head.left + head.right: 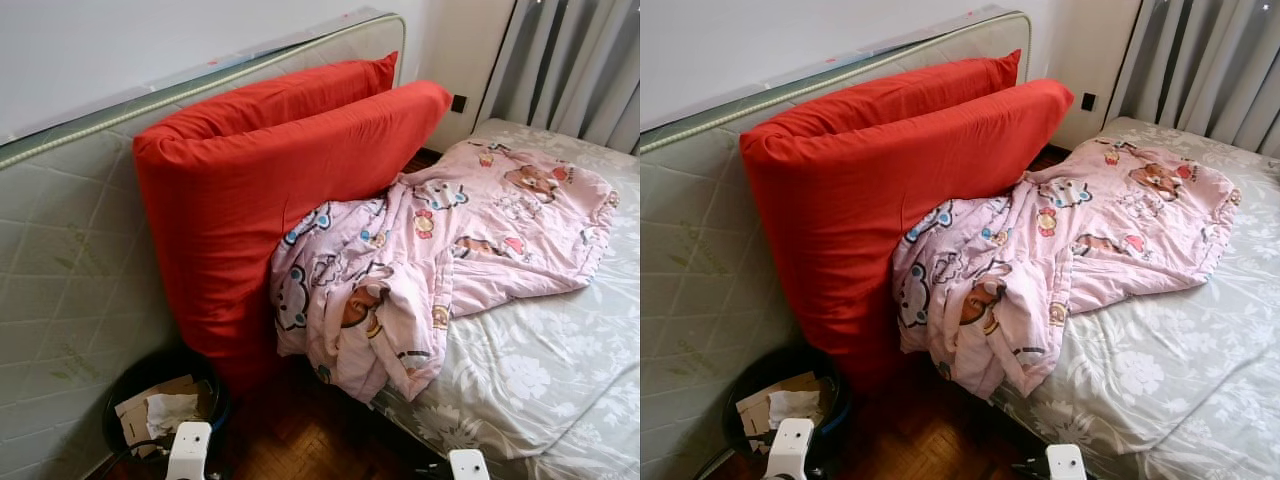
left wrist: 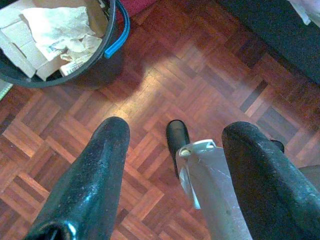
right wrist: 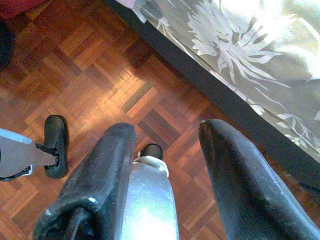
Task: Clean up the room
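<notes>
A crumpled pink cartoon-print blanket (image 1: 440, 250) lies across the near end of the bed (image 1: 540, 380) and droops over its edge. One big red folded cushion leans against an upright grey mattress (image 1: 70, 270) on my left. A black bin (image 1: 160, 400) with cardboard and paper stands on the floor below them, also in the left wrist view (image 2: 107, 47). My left gripper (image 2: 175, 175) hangs open above the parquet near the bin. My right gripper (image 3: 165, 175) hangs open over the floor beside the bed's edge (image 3: 235, 95). Both are empty.
Grey curtains (image 1: 580, 60) hang behind the bed at the far right. A white wall with a dark socket (image 1: 458, 103) is at the back. Dark parquet floor (image 1: 300, 435) runs between bin and bed. My own feet (image 3: 55, 145) stand on it.
</notes>
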{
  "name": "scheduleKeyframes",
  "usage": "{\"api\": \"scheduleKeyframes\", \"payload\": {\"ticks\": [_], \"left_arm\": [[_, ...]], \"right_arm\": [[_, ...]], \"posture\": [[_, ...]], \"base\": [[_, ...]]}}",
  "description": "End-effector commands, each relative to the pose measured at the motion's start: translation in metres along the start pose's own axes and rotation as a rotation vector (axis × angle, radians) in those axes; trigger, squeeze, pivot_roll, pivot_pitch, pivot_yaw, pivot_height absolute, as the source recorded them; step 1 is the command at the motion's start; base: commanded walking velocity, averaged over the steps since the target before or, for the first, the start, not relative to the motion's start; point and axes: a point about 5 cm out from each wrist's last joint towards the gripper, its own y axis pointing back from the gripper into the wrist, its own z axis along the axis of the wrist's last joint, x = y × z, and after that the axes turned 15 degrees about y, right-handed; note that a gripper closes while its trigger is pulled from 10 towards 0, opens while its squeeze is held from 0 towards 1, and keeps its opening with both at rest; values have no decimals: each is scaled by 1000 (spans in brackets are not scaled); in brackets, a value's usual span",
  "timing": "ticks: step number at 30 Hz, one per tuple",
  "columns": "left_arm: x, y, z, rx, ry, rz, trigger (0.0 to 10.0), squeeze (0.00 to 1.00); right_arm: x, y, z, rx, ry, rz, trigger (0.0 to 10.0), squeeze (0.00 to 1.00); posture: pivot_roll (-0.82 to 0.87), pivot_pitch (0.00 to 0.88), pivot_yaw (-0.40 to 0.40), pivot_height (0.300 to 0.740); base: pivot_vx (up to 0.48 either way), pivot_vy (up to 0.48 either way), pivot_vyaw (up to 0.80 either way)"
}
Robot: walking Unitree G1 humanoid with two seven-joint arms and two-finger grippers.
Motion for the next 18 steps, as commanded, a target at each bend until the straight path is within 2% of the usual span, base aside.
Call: {"api": "scheduleKeyframes", "payload": {"ticks": [1,18], "left_arm": [[3,1,-1,5,-6,5,10000,0],[2,1,-1,4,-3,3,10000,0]], "right_arm": [[1,0,2,-14,-4,3,10000,0],[0,0,4,-34,-13,2,10000,0]], "posture": [[-39,11,8,725],[-40,12,6,725]], "base": [[247,0,0],[277,0,0]]}}
